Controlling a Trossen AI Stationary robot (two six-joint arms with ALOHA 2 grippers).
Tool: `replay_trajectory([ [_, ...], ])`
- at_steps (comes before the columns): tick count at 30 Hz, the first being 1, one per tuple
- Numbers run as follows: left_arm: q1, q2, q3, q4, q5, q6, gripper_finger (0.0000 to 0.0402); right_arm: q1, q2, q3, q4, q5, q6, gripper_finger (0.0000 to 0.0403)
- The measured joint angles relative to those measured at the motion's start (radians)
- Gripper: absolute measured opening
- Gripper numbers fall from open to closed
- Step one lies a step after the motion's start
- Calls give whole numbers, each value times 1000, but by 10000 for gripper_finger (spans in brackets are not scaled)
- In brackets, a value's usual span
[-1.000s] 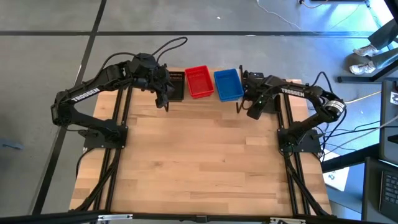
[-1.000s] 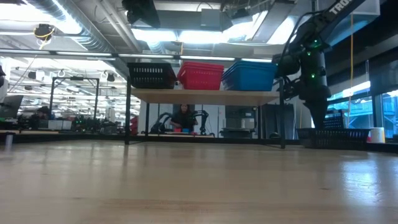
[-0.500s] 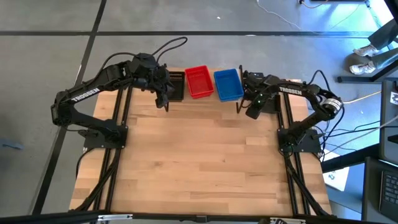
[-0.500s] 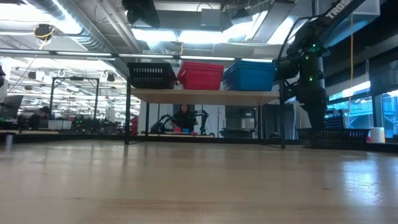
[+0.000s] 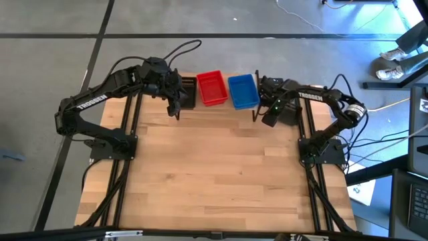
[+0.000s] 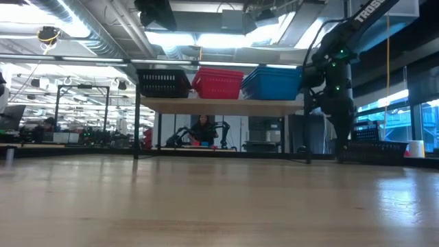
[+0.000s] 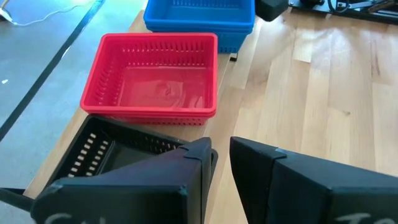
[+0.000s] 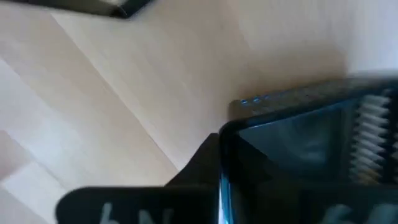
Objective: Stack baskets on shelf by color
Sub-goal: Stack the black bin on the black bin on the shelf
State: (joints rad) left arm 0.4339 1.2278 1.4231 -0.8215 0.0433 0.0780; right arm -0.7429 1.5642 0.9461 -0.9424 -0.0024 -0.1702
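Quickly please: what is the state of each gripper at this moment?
Left gripper: open only slightly, holding nothing, beside the black basket.
Right gripper: almost shut, at the black basket on the table.

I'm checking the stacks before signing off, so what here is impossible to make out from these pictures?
- Black basket stack, high view: the left arm covers part of it, so its height is unknown.
- Basket counts per stack, low view: the red and blue walls merge.
- Right pincer, right wrist view: blurred; whether it grips the black basket on the table is unclear.
- Shelf top: hidden under the baskets.
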Motion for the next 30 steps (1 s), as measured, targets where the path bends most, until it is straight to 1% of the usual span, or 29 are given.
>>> replay_trajectory([
  [7, 0, 0, 0, 0, 0, 0, 53, -1, -36, 46, -57, 1, 11, 6],
  [14, 0, 0, 0, 0, 0, 0, 53, 3, -72, 91, -179, 6, 9, 4],
  [23, -1, 0, 0, 0, 0, 2, 53, 64, -147, 102, -297, 19, 15, 2],
  [30, -1, 0, 0, 0, 0, 2, 53, 140, -208, 102, -345, 74, 46, 2],
])
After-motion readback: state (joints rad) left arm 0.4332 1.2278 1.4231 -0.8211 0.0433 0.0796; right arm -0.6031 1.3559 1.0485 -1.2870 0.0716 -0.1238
